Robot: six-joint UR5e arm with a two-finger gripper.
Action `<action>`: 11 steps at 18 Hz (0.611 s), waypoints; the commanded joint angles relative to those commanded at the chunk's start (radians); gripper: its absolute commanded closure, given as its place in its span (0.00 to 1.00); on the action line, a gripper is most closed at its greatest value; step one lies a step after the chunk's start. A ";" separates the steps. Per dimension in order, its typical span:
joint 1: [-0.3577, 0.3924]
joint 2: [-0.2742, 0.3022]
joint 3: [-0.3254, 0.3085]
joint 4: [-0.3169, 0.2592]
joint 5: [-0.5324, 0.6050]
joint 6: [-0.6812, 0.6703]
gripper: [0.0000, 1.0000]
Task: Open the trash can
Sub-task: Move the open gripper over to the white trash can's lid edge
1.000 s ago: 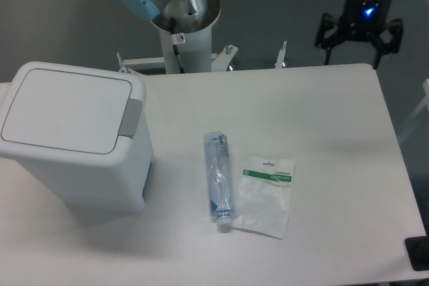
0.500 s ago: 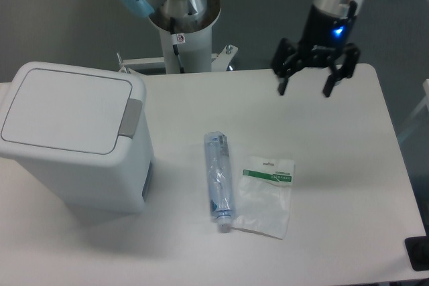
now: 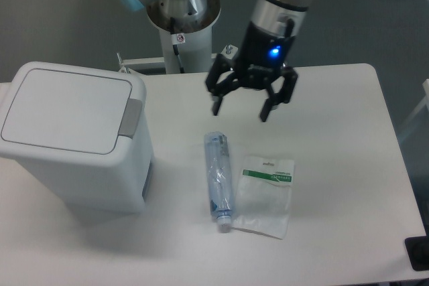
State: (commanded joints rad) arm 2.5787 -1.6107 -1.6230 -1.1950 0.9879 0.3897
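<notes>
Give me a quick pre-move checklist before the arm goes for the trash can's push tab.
1. Lid state: the trash can has its lid flat and closed, so the task is not done: ok to proceed.
2. Push tab: grey, on the lid's right edge, unobstructed: ok.
3. Gripper: fingers spread, holding nothing: ok.
4. Gripper position: over the table's middle, right of the can, not over the tab: not ok.
5. Path clutter: plastic bottle and plastic bag lie below and forward of the gripper, apart from the can: ok.
6. Gripper height above the table: cannot tell.
</notes>
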 joint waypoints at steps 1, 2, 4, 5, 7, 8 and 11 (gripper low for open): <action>-0.023 0.002 0.000 0.000 0.000 -0.003 0.00; -0.035 0.003 -0.003 0.002 0.000 -0.005 0.00; -0.052 0.008 -0.002 0.002 0.000 -0.005 0.00; -0.064 0.008 -0.003 0.002 0.000 -0.005 0.00; -0.089 0.008 -0.002 0.002 0.000 -0.002 0.00; -0.092 0.008 -0.002 0.002 0.002 -0.002 0.00; -0.110 0.005 -0.005 0.002 0.002 -0.002 0.00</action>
State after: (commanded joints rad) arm 2.4682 -1.6061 -1.6275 -1.1934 0.9894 0.3881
